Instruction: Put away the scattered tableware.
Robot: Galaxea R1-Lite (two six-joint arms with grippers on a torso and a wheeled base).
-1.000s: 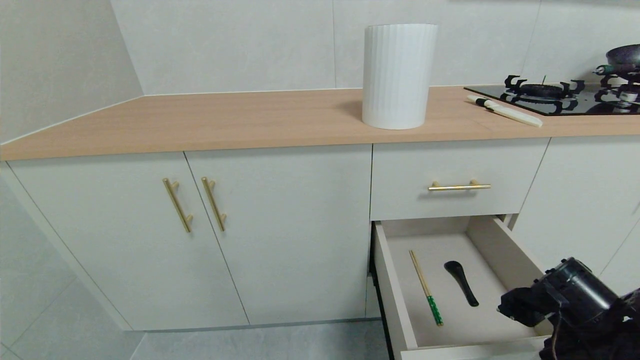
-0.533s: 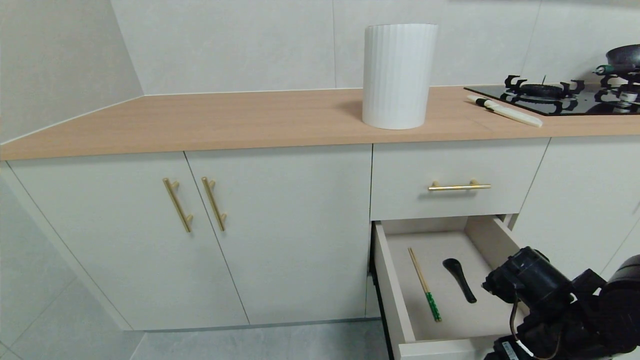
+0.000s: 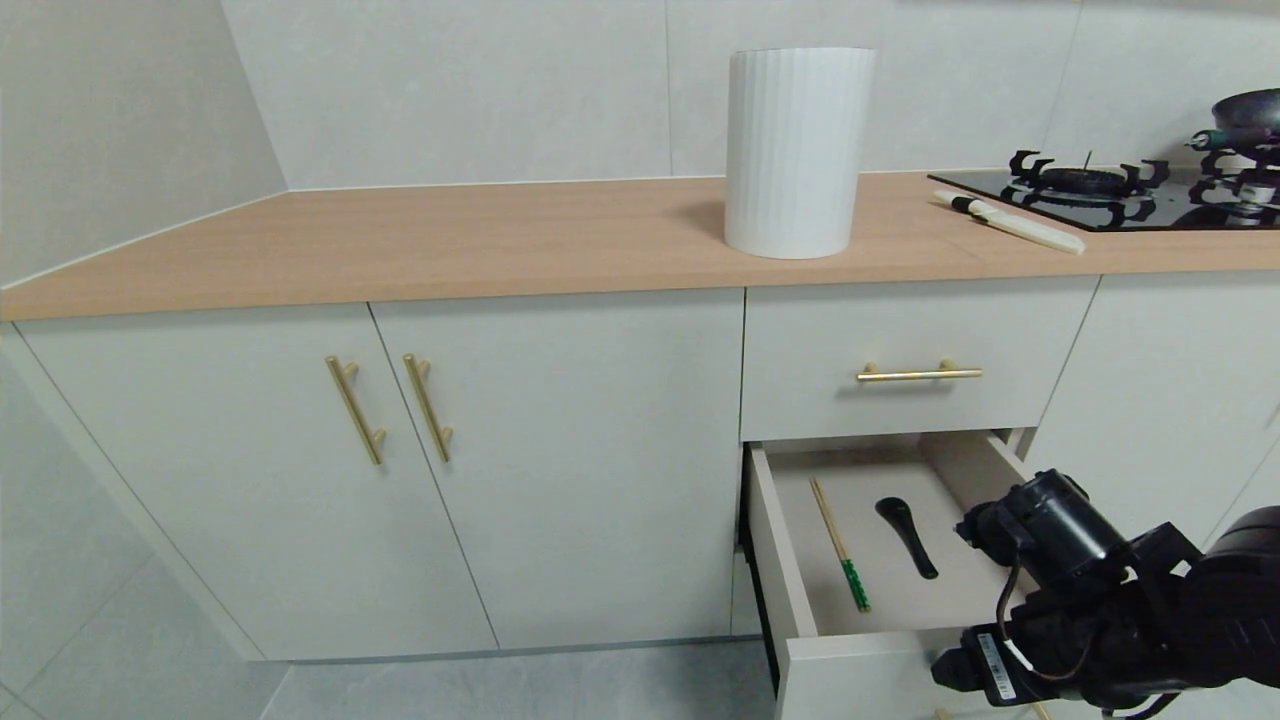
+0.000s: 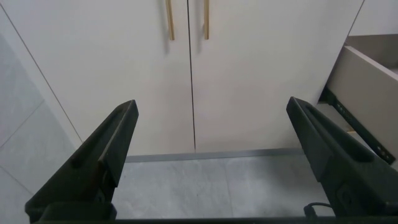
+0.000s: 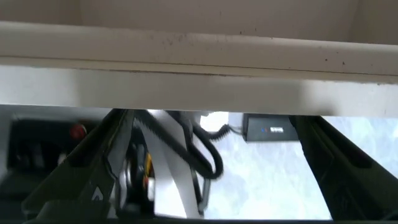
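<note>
Wooden chopsticks with green tips (image 3: 838, 558) and black spoon (image 3: 906, 536) lie apart in pulled-out pale drawer (image 3: 790, 590) | right end effector (image 5: 211, 158), fingers spread, at drawer's front lip, hiding its corner | left end effector (image 4: 211, 162) open before white cabinet doors (image 4: 249, 74).

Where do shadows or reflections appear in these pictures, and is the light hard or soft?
Head view: soft, even light; the white container throws a faint shadow to its left on the countertop, the glass hob mirrors its burner grates, and the back of the open drawer lies in shade. Left wrist view: the cabinet doors are evenly lit.
</note>
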